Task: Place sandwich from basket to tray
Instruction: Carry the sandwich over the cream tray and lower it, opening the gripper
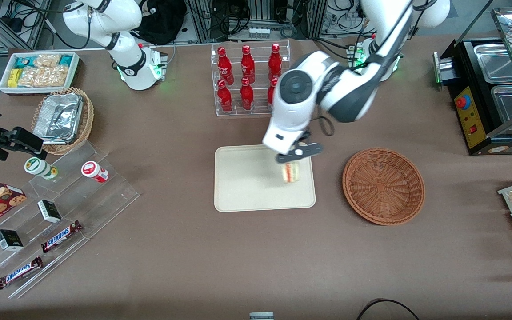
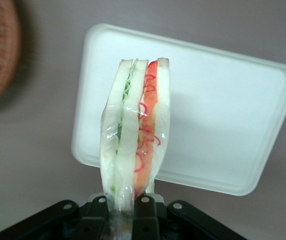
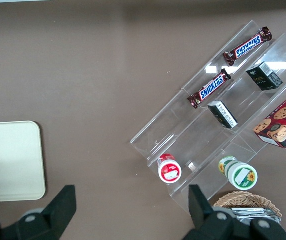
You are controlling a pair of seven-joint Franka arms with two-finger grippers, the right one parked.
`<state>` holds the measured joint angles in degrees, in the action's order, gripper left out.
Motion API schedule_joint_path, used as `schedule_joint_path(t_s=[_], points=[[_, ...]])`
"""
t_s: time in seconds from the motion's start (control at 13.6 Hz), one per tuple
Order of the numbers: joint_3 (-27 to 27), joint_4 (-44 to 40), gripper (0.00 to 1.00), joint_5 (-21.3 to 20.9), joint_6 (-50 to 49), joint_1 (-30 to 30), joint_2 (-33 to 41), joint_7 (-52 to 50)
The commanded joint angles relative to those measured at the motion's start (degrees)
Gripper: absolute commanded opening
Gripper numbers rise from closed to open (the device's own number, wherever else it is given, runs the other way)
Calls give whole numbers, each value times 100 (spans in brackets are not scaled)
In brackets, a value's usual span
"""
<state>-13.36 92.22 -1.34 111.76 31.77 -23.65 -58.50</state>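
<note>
Fingers (image 1: 292, 156) of the left gripper (image 1: 295, 161) clamped on the plastic-wrapped triangular bread sandwich (image 1: 290, 172), hanging over the cream rectangular tray (image 1: 247, 186), near its edge toward the empty reddish-brown woven basket (image 1: 383, 185). Forearm angled steeply down over the brown counter (image 1: 185, 249).

Wrist view: sandwich (image 2: 135, 130) pinched at one narrow end between the gripper (image 2: 124, 207) fingers. Probably light, soft, slippery film; firm squeezing risks crushing.

You're looking at a robotics lab mocked up as a snack shop. Lab cues: aluminium framing and cable bundles (image 1: 260, 18) along the top of the frame. Shop cues: red bottle rack (image 1: 250, 79) top centre, tiered acrylic display (image 1: 56, 213) with Snickers bars (image 1: 62, 236) lower left, hot-food warmer (image 1: 496, 89) upper right. The gripper (image 1: 292, 165) holds the sandwich (image 1: 290, 172) above the tray (image 1: 247, 186), centre frame.
</note>
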Motion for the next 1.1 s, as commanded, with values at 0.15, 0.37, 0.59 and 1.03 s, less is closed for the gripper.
schedule_joint_path(t_s=[0.15,0.37,0.59,1.03], points=[[88,-292,9,-260,942,444,-867,-144],[88,-467,10,-621,1278,559,-1351,-355],[88,-468,10,-718,1365,559,-1484,-382],[88,-468,37,-727,1401,576,-1703,-347]])
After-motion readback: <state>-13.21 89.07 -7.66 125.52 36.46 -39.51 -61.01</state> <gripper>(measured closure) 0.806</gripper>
